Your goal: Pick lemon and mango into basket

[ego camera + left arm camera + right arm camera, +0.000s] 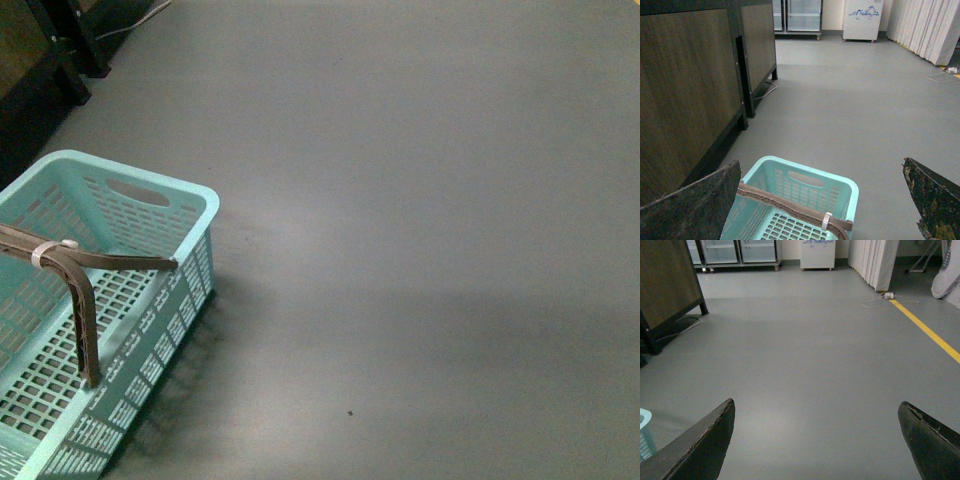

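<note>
Basket (pixel 190 205) sits on floor (pixel 420 200), front-left, visible part empty; lemon and mango nowhere in view; left hand (pixel 821 165) over basket, right hand (pixel 816 402) over floor, both spread wide, holding nothing; locate fruit before reaching.

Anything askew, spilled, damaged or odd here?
Nothing spilled or broken. The basket stands upright on the grey floor, its brown handle lying across the top. The odd part: neither lemon nor mango shows in any view. The left fingers look scuffed and mottled.
</note>
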`<act>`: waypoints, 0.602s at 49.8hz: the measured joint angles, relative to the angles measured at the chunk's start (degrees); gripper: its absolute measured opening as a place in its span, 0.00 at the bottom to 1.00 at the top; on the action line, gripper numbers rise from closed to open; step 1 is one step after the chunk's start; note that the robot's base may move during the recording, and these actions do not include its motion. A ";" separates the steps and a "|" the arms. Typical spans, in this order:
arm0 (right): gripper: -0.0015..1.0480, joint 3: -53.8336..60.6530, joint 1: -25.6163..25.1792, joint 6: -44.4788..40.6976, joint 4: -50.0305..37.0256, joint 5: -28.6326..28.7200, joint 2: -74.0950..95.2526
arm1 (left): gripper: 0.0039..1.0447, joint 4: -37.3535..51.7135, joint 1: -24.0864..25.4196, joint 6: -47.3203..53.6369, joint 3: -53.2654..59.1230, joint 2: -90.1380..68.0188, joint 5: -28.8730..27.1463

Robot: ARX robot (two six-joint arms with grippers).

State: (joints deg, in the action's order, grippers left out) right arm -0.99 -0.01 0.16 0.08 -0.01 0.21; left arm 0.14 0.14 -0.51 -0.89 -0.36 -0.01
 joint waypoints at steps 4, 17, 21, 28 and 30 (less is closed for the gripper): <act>0.92 0.00 0.00 0.00 0.00 0.00 0.00 | 0.94 0.00 0.00 0.00 0.00 0.00 -0.02; 0.92 0.00 0.00 0.00 0.00 0.00 0.00 | 0.94 0.00 0.00 0.00 0.00 0.00 0.00; 0.92 0.00 0.00 0.00 0.00 0.00 0.00 | 0.94 0.00 0.00 0.00 0.00 0.00 0.00; 0.92 0.00 0.00 0.00 0.00 0.04 0.00 | 0.94 -18.43 -0.35 -12.90 -7.69 -10.19 1.14; 0.92 0.00 0.00 0.00 0.00 0.02 0.00 | 0.94 -22.45 -0.17 -17.99 -9.42 -12.79 1.77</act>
State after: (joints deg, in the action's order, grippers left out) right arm -0.99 -0.01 0.16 0.08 0.01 0.21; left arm -22.30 -0.03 -18.50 -10.31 -13.15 1.76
